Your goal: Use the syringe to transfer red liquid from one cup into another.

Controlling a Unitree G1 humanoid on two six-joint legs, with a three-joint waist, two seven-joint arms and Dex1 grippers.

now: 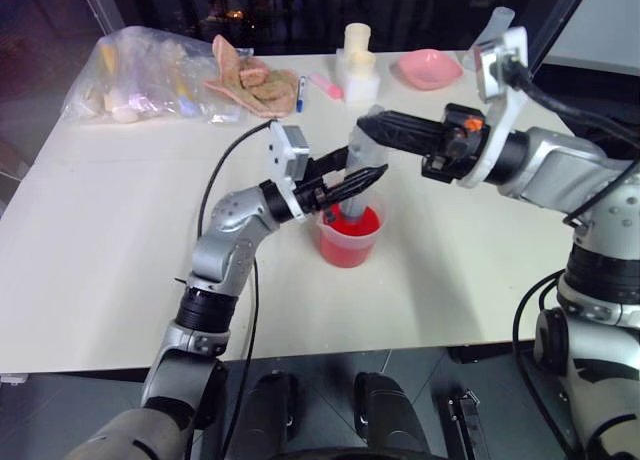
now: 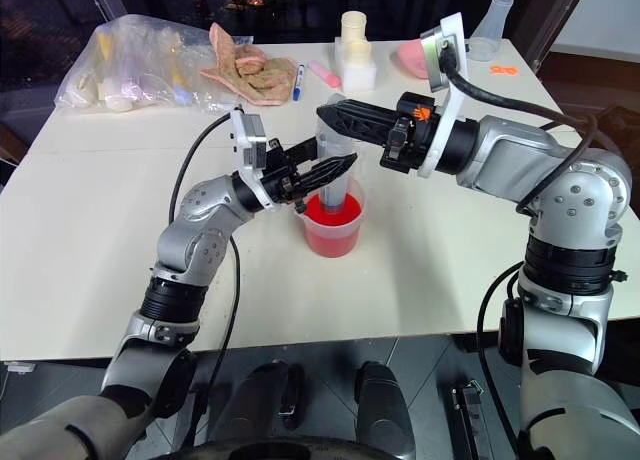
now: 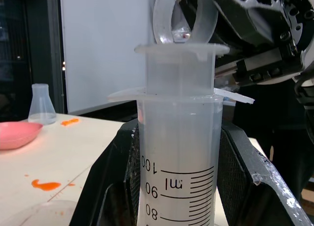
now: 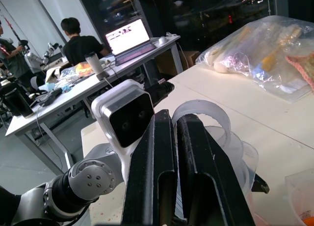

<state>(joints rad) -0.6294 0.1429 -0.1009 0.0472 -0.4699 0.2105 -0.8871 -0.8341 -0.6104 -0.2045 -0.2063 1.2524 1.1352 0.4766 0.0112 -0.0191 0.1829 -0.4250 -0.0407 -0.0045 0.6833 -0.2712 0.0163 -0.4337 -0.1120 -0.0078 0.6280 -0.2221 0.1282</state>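
Over the red beaker (image 1: 349, 236) the left gripper (image 1: 352, 181) is clamping the syringe (image 3: 177, 152) barrel; right gripper (image 1: 368, 126) is pinching the plunger ring; pulling straight up, slowly, seems best.

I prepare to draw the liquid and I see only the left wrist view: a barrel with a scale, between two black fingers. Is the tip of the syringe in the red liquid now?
Observer: Yes. In the head views the syringe stands upright with its lower end inside the beaker of red liquid.
Operator: Which gripper holds the plunger ring at the top?
Observer: The right gripper, reaching in from the right, is shut on it.
Operator: And where is the empty cup?
Observer: I cannot pick it out. Far behind, by the table edge, I see a pink dish and a clear flask.
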